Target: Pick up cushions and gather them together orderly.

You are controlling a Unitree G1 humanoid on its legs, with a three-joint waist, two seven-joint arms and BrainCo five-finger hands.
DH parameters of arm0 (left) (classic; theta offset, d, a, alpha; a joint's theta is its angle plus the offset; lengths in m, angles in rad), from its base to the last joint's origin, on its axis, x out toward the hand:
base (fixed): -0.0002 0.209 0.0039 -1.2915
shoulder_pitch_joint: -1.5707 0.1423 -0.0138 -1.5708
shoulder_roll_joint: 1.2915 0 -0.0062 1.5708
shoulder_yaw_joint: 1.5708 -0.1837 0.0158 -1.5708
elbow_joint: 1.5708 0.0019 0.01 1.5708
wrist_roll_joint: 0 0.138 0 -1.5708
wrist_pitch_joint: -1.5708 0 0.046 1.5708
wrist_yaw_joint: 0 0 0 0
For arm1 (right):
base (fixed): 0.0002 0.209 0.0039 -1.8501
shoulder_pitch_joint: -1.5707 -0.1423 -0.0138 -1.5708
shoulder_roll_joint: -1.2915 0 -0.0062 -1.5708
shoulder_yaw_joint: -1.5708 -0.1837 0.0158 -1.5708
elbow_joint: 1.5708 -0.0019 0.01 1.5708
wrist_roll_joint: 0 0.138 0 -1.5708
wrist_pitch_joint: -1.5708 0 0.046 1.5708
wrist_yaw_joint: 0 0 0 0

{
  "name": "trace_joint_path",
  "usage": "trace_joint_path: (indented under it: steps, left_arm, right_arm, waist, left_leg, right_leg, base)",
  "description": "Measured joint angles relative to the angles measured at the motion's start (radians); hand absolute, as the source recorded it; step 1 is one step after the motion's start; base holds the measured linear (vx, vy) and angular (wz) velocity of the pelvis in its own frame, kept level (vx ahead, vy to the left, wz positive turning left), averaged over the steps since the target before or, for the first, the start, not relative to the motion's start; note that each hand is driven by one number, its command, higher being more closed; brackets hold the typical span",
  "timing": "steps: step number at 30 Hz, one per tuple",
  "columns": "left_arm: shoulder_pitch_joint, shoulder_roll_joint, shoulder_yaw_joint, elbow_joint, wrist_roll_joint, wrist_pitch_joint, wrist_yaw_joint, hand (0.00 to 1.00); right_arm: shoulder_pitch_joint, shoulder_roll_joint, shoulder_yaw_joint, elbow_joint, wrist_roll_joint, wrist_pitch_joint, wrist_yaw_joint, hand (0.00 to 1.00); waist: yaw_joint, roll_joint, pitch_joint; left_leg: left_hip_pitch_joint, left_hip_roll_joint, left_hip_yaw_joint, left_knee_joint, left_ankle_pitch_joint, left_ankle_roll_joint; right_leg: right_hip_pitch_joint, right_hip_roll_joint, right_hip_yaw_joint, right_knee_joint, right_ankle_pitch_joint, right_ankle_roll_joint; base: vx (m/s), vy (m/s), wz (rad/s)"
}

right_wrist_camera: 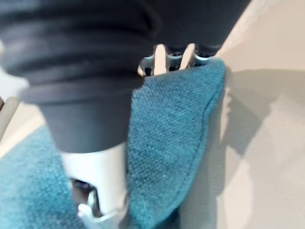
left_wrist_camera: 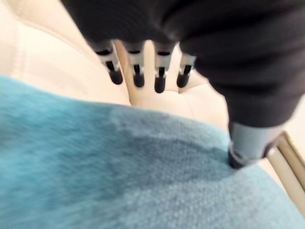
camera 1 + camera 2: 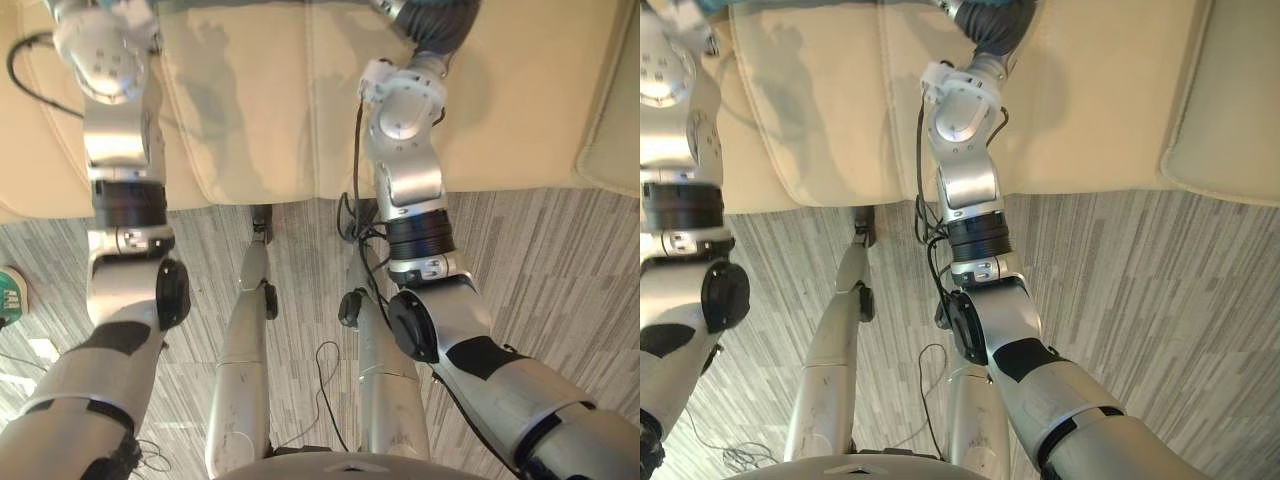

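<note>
A teal cushion (image 2: 119, 167) lies on the cream sofa (image 3: 260, 100). My left hand (image 2: 160, 78) hovers over it with its fingers straight, their dark tips past the cushion's far edge, while the thumb rests on the fabric. My right hand (image 1: 95, 167) holds a corner of the teal cushion (image 1: 171, 124). Its thumb is on the near face and its fingers go behind the edge. That corner is raised and casts a shadow on the sofa seat (image 1: 267, 143). In the eye views both arms reach up over the sofa and the hands are past the top edge.
A cream piped cushion or armrest (image 3: 1230, 130) sits at the sofa's right end. Grey striped carpet (image 3: 560, 260) runs in front of the sofa. A small green and white object (image 3: 8, 295) lies on the floor at the far left.
</note>
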Motion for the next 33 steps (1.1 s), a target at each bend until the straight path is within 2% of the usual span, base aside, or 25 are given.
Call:
trace_joint_path:
  steps: [6,10,13,17,22,24,27,30,32,33]
  left_arm:
    - [0.139,-0.030,0.011,-0.038,-0.022,-0.001,0.000,0.00]
    - [0.216,-0.039,0.014,-0.055,-0.049,-0.001,0.000,0.00]
    - [0.242,-0.056,0.062,-0.078,-0.076,-0.006,0.002,0.00]
    - [0.276,-0.059,0.069,-0.081,-0.090,-0.013,0.000,0.00]
    - [0.383,-0.030,0.070,-0.187,-0.097,-0.044,-0.021,0.00]
    - [0.442,-0.013,0.081,-0.243,-0.097,-0.051,-0.033,0.00]
    - [0.591,-0.004,0.087,-0.333,-0.120,-0.074,-0.073,0.00]
    - [0.752,-0.012,0.124,-0.351,-0.132,-0.105,-0.135,0.00]
    - [0.862,-0.042,0.149,-0.348,-0.144,-0.105,-0.169,0.00]
    - [0.942,-0.083,0.158,-0.343,-0.156,-0.105,-0.193,0.00]
  right_arm:
    - [0.109,-0.011,0.025,-0.022,0.007,-0.005,0.043,0.00]
    - [0.155,-0.027,0.023,-0.029,0.028,-0.005,0.047,0.00]
    - [0.171,-0.058,0.012,-0.098,0.057,-0.003,0.046,0.00]
    - [0.186,-0.123,-0.001,-0.173,0.082,-0.004,0.047,0.00]
    - [0.304,-0.201,-0.027,-0.300,0.087,-0.014,0.053,0.00]
    - [0.386,-0.231,-0.028,-0.376,0.089,-0.014,0.079,0.00]
    - [0.555,-0.271,-0.030,-0.493,0.089,-0.020,0.127,0.00]
    - [0.742,-0.284,-0.052,-0.567,0.090,-0.051,0.198,0.00]
    - [0.838,-0.280,-0.051,-0.565,0.091,-0.069,0.249,0.00]
    - [0.905,-0.267,-0.047,-0.560,0.100,-0.077,0.287,0.00]
  waist:
    - [0.002,0.000,0.000]
    - [0.000,-0.001,0.000]
    - [0.003,-0.001,0.000]
    - [0.001,-0.001,0.001]
    - [0.000,-0.002,0.003]
    - [0.001,-0.003,0.009]
    - [0.000,-0.002,0.022]
    - [-0.007,-0.003,0.021]
    - [-0.007,-0.004,0.020]
    - [-0.006,-0.004,0.019]
  left_leg:
    - [0.005,0.020,0.007,0.043,-0.023,-0.003]
    - [0.018,0.025,0.016,0.052,-0.027,-0.004]
    - [0.020,0.034,0.016,0.083,-0.042,-0.006]
    - [0.069,0.035,0.021,0.089,-0.045,-0.005]
    - [0.148,0.033,0.021,0.091,-0.049,0.000]
    - [0.189,0.031,0.021,0.081,-0.049,0.000]
    - [0.292,0.023,0.015,0.054,-0.049,0.000]
    - [0.401,0.008,-0.002,0.024,-0.055,-0.001]
    - [0.453,0.001,-0.006,0.023,-0.067,0.002]
    - [0.490,-0.005,-0.006,0.024,-0.075,0.005]
  right_leg:
    - [0.021,0.015,0.008,0.000,0.000,0.000]
    - [0.033,0.019,0.016,0.000,0.000,0.000]
    - [0.042,0.025,0.018,0.014,0.000,0.000]
    - [0.075,0.022,0.023,0.052,-0.020,-0.001]
    - [0.115,0.009,0.020,0.142,-0.084,-0.003]
    - [0.147,0.006,0.019,0.155,-0.094,-0.008]
    - [0.210,-0.011,0.011,0.228,-0.151,-0.010]
    - [0.281,-0.034,-0.005,0.302,-0.221,-0.005]
    - [0.319,-0.047,-0.009,0.340,-0.254,-0.001]
    - [0.349,-0.054,-0.012,0.355,-0.273,0.002]
  base:
    - [-0.03,0.021,-0.08]
    - [-0.04,0.031,-0.07]
    - [-0.04,0.028,-0.07]
    - [-0.06,0.025,-0.03]
    - [-0.07,0.008,0.03]
    - [-0.03,-0.009,0.05]
    - [0.03,-0.007,0.14]
    - [0.11,-0.005,0.26]
    - [0.12,-0.001,0.16]
    - [0.12,-0.001,0.08]
